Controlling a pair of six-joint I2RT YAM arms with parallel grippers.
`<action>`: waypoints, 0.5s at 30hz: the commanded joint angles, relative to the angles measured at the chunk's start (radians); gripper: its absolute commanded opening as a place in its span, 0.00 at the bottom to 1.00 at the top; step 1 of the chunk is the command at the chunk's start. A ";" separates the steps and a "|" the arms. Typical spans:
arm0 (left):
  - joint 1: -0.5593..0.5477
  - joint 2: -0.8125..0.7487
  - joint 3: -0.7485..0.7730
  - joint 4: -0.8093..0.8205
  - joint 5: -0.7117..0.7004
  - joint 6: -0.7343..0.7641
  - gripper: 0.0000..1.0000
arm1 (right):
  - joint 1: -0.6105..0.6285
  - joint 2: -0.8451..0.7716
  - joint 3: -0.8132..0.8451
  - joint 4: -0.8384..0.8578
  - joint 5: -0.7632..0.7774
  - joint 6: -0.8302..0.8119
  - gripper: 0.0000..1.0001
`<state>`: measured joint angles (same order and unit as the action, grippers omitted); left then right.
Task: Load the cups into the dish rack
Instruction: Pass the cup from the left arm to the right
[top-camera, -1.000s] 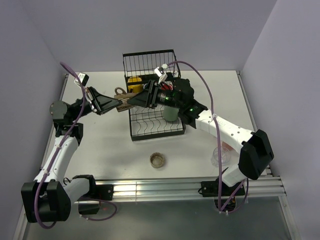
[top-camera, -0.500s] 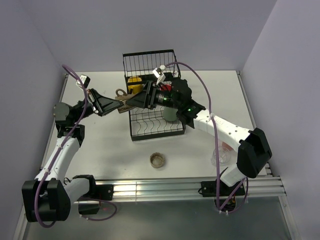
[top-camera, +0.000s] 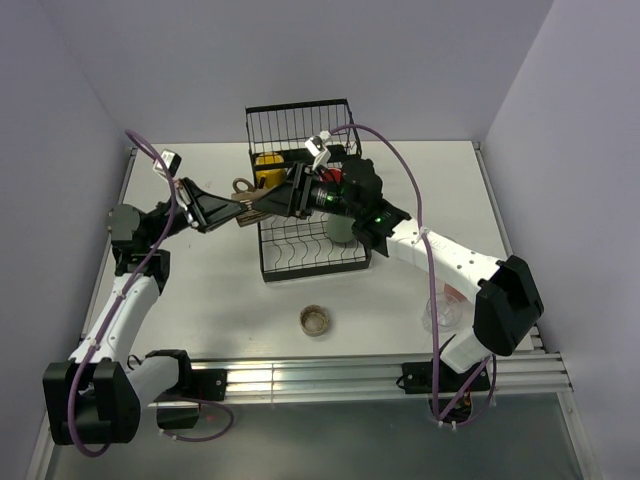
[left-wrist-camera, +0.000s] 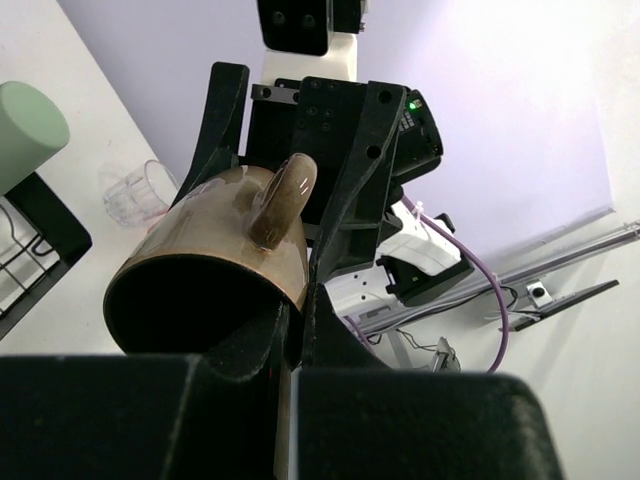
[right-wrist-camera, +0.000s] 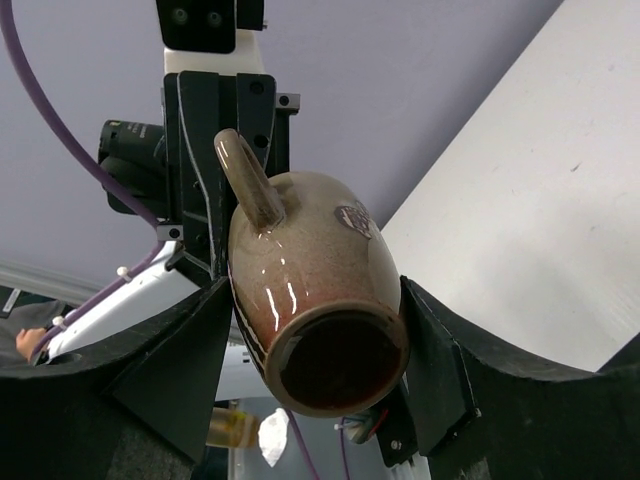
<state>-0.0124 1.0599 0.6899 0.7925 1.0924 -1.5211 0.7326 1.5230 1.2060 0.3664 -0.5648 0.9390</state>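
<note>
Brown mug (right-wrist-camera: 315, 290), held sideways in the air over the dish rack (top-camera: 315, 272) left edge, is clamped at the rim by the left hand (top-camera: 240, 207) and flanked by the right hand (top-camera: 285, 196), whose grip cannot be told; a handover is judged, so a firm right grip is needed before left release.

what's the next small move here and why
Probably close the right fingers firmly on the mug before the left gripper lets go. The mug hangs in midair, its rim pinched by the left gripper and its body between the right fingers, though whether they clamp it is unclear.
</note>
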 joint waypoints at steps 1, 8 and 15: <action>-0.032 -0.015 0.016 -0.112 -0.015 0.122 0.08 | 0.041 -0.056 0.046 0.074 -0.018 0.003 0.04; -0.031 -0.046 0.042 -0.232 -0.051 0.219 0.36 | 0.039 -0.116 0.027 0.002 0.034 -0.038 0.00; -0.024 -0.074 0.053 -0.323 -0.078 0.285 0.49 | 0.022 -0.168 -0.002 -0.044 0.062 -0.063 0.00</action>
<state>-0.0448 1.0061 0.7094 0.5335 1.0481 -1.3155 0.7494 1.4540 1.1984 0.2459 -0.5034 0.8871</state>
